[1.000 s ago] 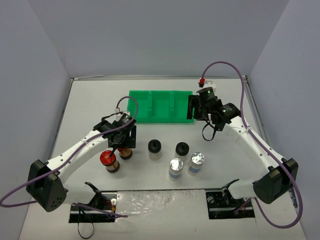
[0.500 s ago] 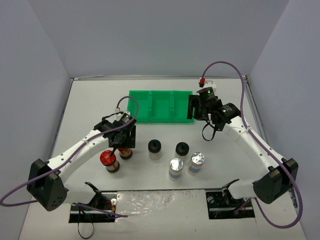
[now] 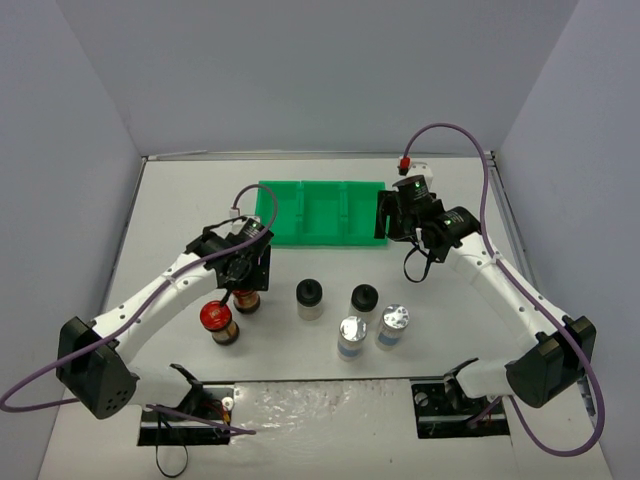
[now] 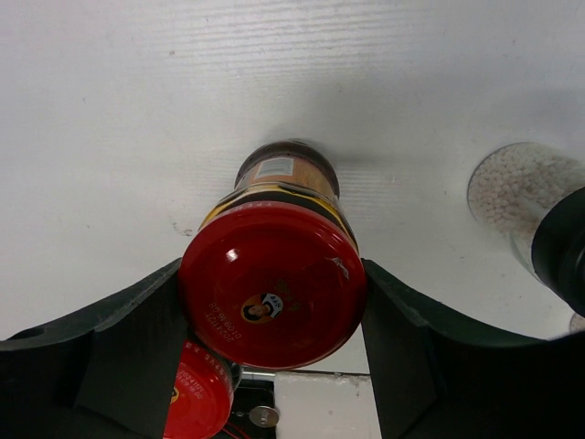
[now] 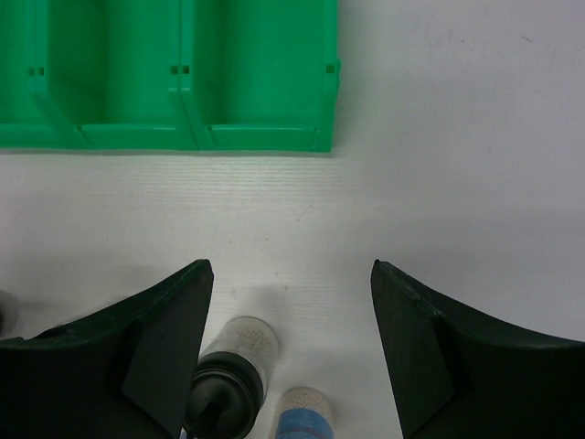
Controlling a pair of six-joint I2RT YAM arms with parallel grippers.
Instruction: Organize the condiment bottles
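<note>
Top external: red-capped jar (image 3: 246,299) is seen carried slightly toward the green tray (image 3: 318,212) since earlier, its twin (image 3: 218,320) left on the desk (image 3: 180,210). Left wrist: left fingers (image 4: 137,338) are shown clamped on its cap. Right fingers (image 5: 155,338) are held wide, empty.

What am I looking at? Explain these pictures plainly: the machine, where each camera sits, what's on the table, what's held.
Two robot arms are bolted at the near edge of a table. The wide picture comes from a camera above and behind them; the other two come from a camera on each wrist, looking past its own fingers. Six jars stand there: two black-capped jars, two silver-capped jars and two red-capped. Behind them lies an empty green tray with three compartments. The left tool is shut on one red-capped jar; the second red-capped jar stands beside it. The right tool is open and empty, near the tray's right end.
</note>
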